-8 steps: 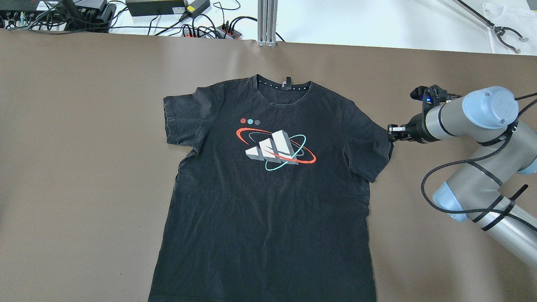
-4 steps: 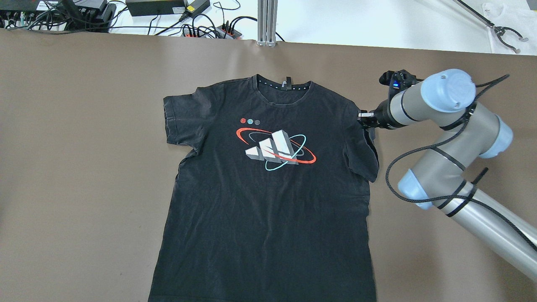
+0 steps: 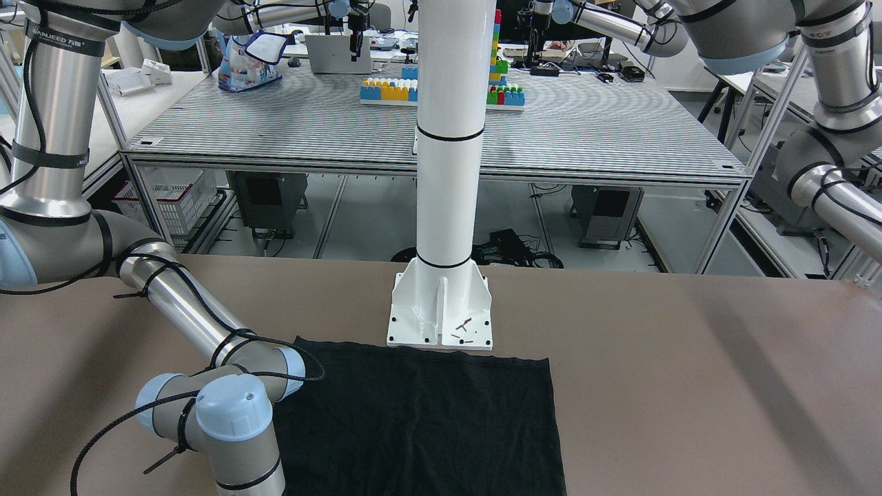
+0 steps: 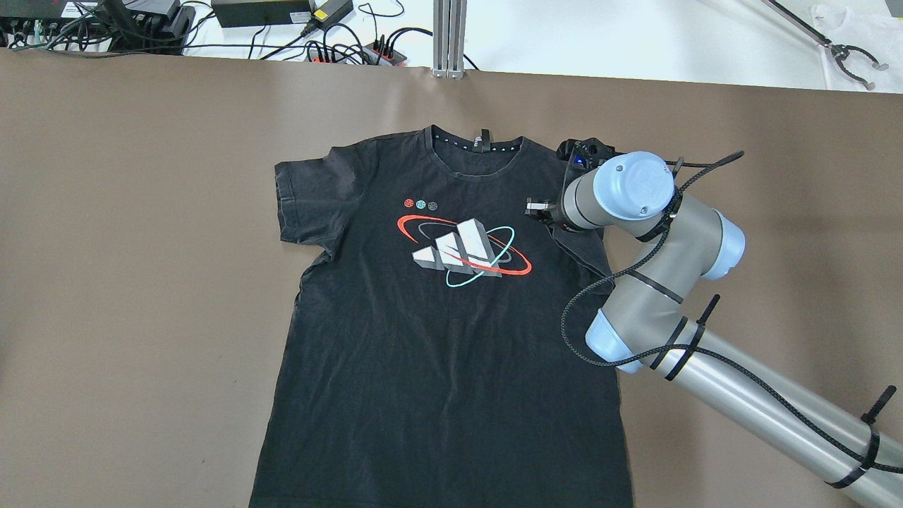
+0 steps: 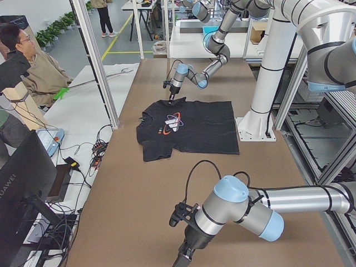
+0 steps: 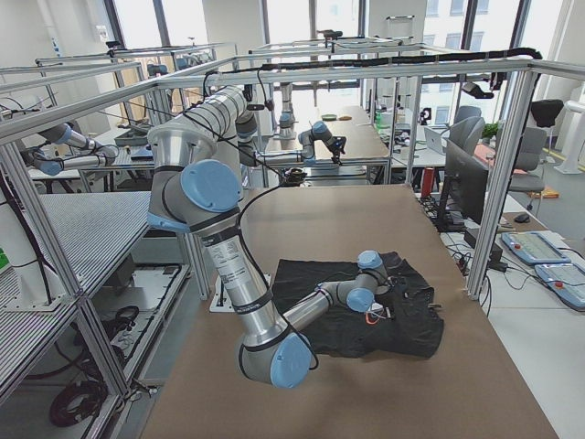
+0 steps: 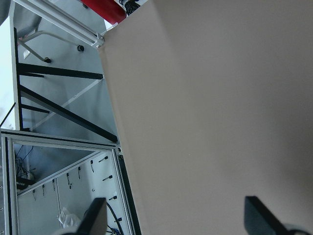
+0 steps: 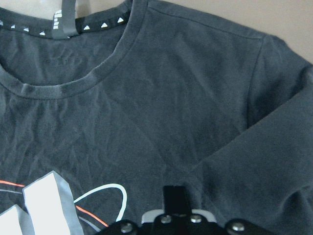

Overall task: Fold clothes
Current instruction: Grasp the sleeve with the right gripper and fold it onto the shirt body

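A black T-shirt [image 4: 437, 353] with a red, white and teal chest print lies flat, face up, on the brown table, collar toward the far edge. My right gripper [image 4: 537, 209] is shut on the shirt's right sleeve [image 4: 585, 247] and holds it folded inward over the chest, just right of the print. The right wrist view shows the collar [image 8: 73, 88], the folded sleeve edge [image 8: 254, 147] and the closed fingers [image 8: 175, 196]. My left gripper [image 7: 178, 220] is open and empty over bare table, far from the shirt, near the table's left end [image 5: 183, 258].
Power strips and cables [image 4: 353, 49] and a metal post [image 4: 449, 39] sit beyond the table's far edge. The white column base [image 3: 441, 310] stands at the shirt's hem. A person [image 5: 33, 67] sits off the table's far side.
My right gripper has moved left from beside the shirt to over its chest, pulling the right sleeve inward with it. The left arm has not visibly moved.
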{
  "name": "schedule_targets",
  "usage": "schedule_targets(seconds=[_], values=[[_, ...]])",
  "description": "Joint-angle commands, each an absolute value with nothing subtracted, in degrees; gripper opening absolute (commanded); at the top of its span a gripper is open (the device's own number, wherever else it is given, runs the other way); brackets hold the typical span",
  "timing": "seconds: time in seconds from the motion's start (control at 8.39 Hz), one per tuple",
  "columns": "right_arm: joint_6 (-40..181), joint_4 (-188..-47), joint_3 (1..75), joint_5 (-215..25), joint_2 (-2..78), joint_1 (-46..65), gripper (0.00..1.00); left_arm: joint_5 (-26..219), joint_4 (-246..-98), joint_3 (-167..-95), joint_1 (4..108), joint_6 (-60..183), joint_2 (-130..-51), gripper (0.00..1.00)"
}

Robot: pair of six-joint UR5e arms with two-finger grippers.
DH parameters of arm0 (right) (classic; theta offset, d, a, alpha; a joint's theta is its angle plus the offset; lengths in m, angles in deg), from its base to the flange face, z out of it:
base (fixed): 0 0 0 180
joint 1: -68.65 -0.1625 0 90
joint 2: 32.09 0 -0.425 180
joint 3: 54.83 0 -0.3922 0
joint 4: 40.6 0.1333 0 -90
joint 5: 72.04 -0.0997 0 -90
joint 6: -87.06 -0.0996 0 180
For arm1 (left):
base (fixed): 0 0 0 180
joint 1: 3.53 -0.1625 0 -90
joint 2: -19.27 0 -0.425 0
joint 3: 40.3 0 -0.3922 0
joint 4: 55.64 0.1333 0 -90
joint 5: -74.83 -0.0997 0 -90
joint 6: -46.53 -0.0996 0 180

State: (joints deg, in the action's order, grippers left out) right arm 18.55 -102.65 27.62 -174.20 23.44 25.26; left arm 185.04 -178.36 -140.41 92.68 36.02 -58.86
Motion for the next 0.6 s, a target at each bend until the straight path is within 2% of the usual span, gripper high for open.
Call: schedule_targets(seconds=[0.0,0.12,0.24,0.36,0.48], values=[[17.01,-102.56,27.43,-172.59,22.92,27.33,0.00,185.04,-178.42,-140.41,91.92,37.21,-58.86,1.00],[16.75,-102.56,27.52,-172.50,22.92,27.69,0.00,185.04,-178.33,-140.41,91.84,37.30,-58.86,1.00],[16.48,-102.56,27.52,-172.49,22.92,27.95,0.04,184.95,-178.42,-140.41,91.83,37.39,-58.86,1.00],[16.13,-102.56,27.52,-172.49,22.92,27.95,0.37,184.87,-178.33,-140.41,90.70,37.39,-59.03,1.00],[15.61,-102.56,28.04,-172.49,23.36,28.04,0.93,185.82,-178.24,-140.50,88.95,38.52,-59.38,1.00]])
